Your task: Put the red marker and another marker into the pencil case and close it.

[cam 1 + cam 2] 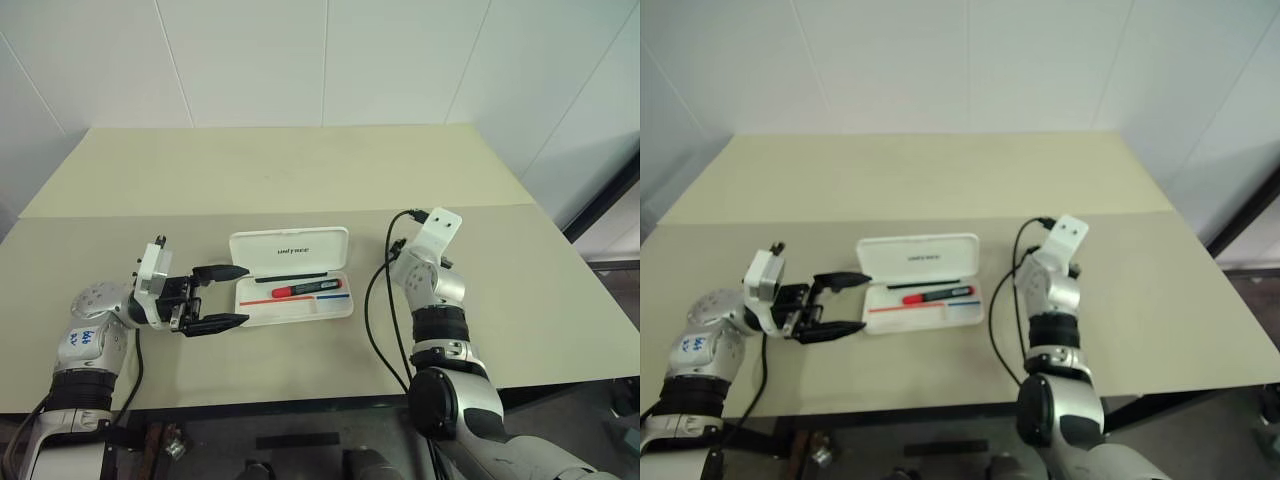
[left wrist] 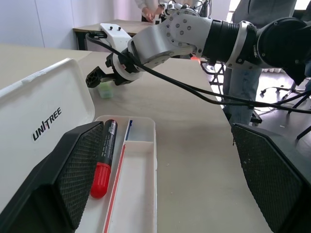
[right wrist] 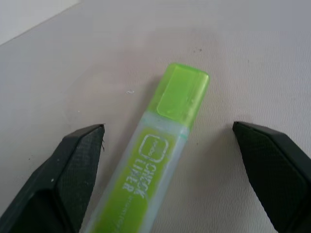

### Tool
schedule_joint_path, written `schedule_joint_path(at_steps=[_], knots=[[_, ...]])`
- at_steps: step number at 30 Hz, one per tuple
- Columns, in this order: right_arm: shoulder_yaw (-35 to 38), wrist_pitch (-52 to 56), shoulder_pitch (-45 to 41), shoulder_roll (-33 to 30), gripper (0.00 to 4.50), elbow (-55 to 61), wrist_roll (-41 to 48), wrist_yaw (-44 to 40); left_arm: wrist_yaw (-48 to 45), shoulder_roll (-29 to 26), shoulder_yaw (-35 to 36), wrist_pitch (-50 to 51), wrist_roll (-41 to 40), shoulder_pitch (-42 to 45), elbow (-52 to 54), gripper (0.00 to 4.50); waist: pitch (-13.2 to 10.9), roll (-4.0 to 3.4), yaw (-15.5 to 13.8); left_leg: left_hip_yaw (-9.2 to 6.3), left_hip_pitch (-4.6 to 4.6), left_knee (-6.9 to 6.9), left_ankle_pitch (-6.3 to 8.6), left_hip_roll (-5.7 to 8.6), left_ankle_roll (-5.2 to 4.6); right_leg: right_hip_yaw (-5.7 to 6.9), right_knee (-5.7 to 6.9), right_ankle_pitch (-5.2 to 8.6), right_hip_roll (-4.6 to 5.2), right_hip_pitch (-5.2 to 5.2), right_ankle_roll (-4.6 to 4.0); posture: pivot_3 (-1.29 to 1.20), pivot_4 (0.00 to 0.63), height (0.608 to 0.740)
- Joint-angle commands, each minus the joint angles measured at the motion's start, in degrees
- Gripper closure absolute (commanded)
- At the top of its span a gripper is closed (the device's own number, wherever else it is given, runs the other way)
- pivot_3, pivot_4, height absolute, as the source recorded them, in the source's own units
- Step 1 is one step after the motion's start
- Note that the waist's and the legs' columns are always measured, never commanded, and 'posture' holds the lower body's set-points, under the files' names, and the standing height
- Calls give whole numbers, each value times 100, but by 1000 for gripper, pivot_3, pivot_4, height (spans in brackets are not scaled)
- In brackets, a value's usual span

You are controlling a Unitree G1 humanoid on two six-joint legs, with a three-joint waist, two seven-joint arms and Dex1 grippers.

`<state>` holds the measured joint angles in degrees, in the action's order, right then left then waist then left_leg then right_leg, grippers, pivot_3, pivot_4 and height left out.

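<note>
Red marker (image 1: 308, 289) already lies in the pencil case (image 1: 290, 249), black barrel, red cap, alongside the thin red and blue pens. Case sits open near the middle of the desk (image 1: 300, 170), lid tipped up behind the tray; smooth white hard plastic, rounded corners, dark lettering on the lid.

Step in hand, as I judge it: fetching the second marker. My right hand (image 3: 170, 133) hangs just over the green highlighter (image 3: 160, 145), fingers spread wide on either side of it, nothing gripped. Highlighter lies flat on the desk, well to the right of the case; chunky, flat-sided, lime cap with a paler see-through body, glossy plastic that may slip.

My left hand (image 1: 232, 297) waits level at the case's left end, fingers fully apart, empty, textured black pads.

Next move calls for lowering the right hand, closing across the highlighter's flat sides, carrying it to the tray, then folding the lid down.
</note>
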<state>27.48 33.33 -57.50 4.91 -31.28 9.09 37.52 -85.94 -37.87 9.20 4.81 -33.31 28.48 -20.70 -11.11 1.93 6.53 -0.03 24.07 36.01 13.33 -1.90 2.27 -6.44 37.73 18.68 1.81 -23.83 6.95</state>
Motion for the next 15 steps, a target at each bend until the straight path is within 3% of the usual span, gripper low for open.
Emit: schedule_joint_path(at_steps=[1,8,15], knots=[[119,-33,-69,24,953,-135,235,149,-84,-74,174,-42,-89,-54,195,0,0,0,14,0,0,1,0,0,0,0,0,0,0,0,0,0,150,740],[145,22,-85,-48,3383,-188,364,249,-60,-49,191,-58,-61,-56,200,0,0,1,131,-4,-3,1,-6,1,-4,1,4,-1,0,5,0,0,150,740],[-9,138,30,-130,3410,56,314,250,-48,-3,173,-85,-41,-34,181,0,0,1,134,-11,-3,1,-7,4,-5,6,2,-1,4,8,0,0,150,740]])
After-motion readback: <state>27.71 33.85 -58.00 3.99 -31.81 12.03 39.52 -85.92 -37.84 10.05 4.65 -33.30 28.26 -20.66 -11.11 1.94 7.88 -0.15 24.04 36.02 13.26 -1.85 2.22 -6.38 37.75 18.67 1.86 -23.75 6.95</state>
